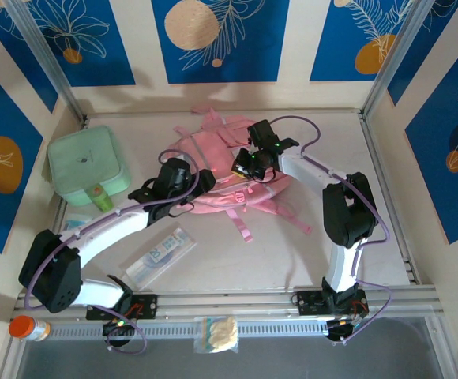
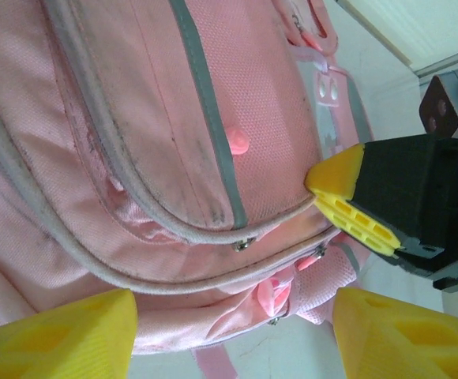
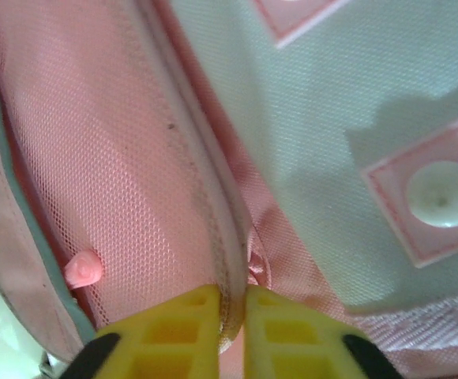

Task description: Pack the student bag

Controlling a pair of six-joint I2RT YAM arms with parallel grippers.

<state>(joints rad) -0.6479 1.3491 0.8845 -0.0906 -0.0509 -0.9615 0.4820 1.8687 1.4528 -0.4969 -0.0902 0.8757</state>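
Toward the table's (image 1: 292, 253) far edge, the student bag (image 1: 212, 144) is laid. From the wrists, its zip seam (image 3: 213, 197) is seen clamped in the right gripper's (image 3: 230, 328) jaws; the left gripper's (image 2: 233, 320) are spread.

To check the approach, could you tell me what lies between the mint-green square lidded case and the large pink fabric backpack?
In the top external view: bare table, then the open left gripper at the pink backpack.
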